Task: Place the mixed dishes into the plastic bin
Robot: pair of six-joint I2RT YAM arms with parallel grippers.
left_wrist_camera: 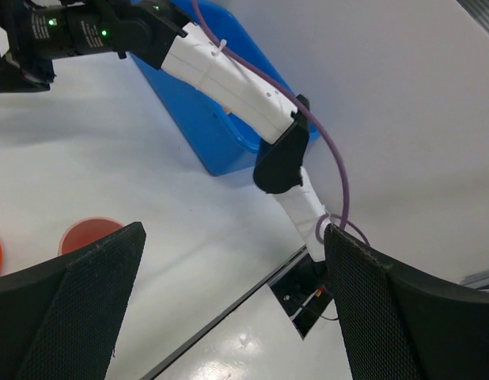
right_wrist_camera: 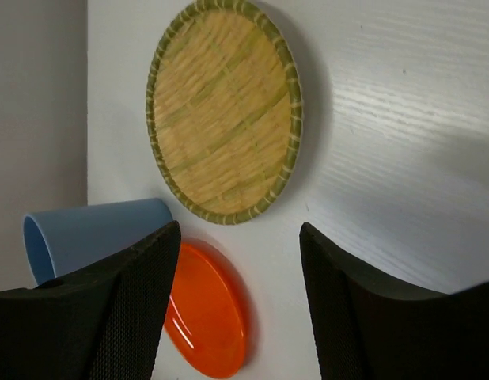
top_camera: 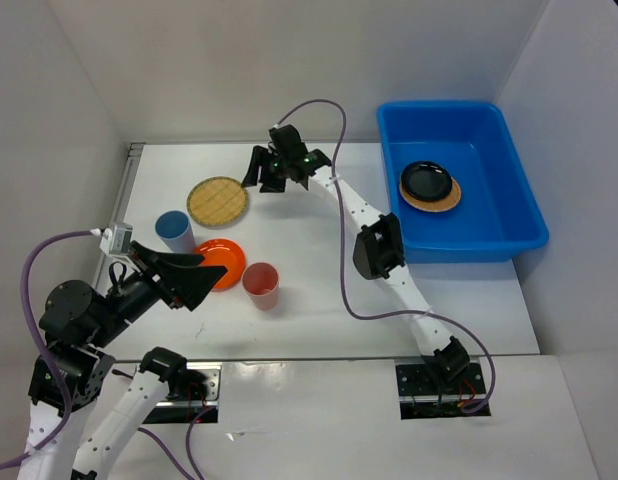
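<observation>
The blue bin (top_camera: 514, 205) stands at the far right; inside it a black plate (top_camera: 427, 180) lies on a tan woven plate (top_camera: 441, 201). On the table lie a second tan woven plate (top_camera: 217, 201), a blue cup (top_camera: 175, 230), an orange plate (top_camera: 225, 262) and a pink cup (top_camera: 261, 285). The lime green plate is not in view. My right gripper (top_camera: 261, 172) is open and empty just right of the woven plate (right_wrist_camera: 225, 107). My left gripper (top_camera: 201, 280) is open and empty above the orange plate's left side. The right wrist view also shows the blue cup (right_wrist_camera: 94, 233) and orange plate (right_wrist_camera: 209, 309).
White walls close in the table on the left, back and right. The right arm (top_camera: 374, 240) stretches diagonally across the middle of the table, and its purple cable loops beside the bin. The bin (left_wrist_camera: 205, 111) and pink cup (left_wrist_camera: 88, 235) show in the left wrist view.
</observation>
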